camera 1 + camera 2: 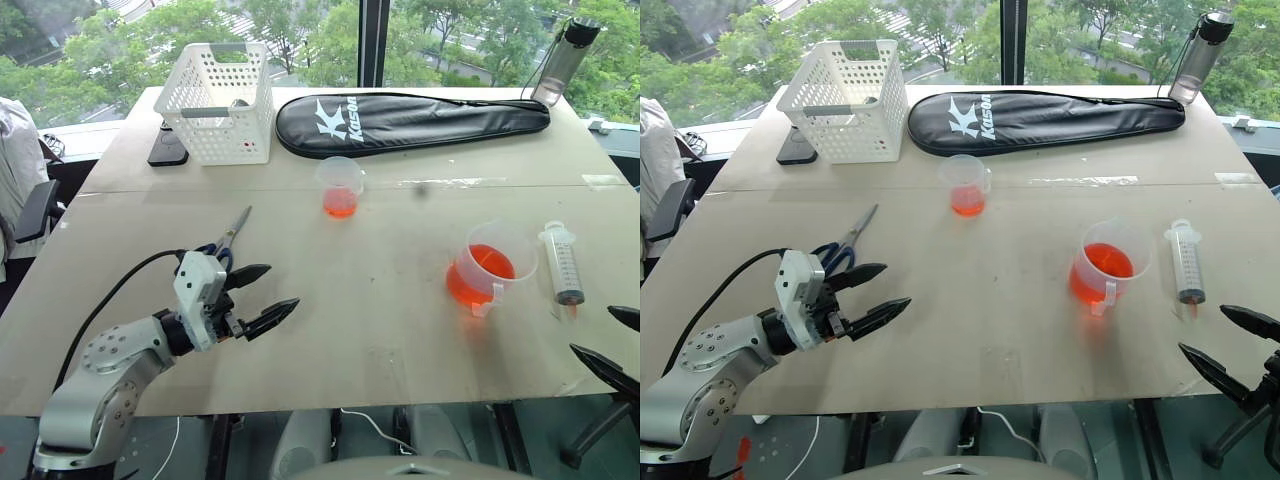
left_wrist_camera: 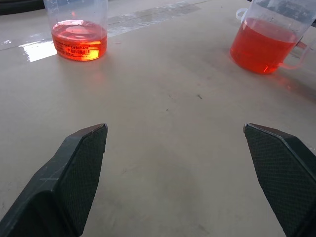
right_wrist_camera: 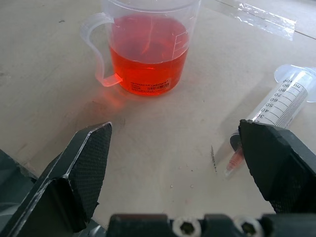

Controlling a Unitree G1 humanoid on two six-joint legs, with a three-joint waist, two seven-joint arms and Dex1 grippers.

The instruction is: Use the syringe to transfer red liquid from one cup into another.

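The clear plastic syringe with black marks [image 1: 563,263] lies untouched beside the handled clear beaker [image 1: 487,267]; both grippers [image 1: 262,298] [image 1: 1230,345] hover spread apart, empty, so everything remains.

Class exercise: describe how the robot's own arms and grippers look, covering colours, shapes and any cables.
The left arm is silver-grey metal with rounded joint housings, a white block at the wrist and a black cable looping behind it. The left gripper and right gripper each have two black, pointed fingers; their inner pads show a fine crosshatch texture.
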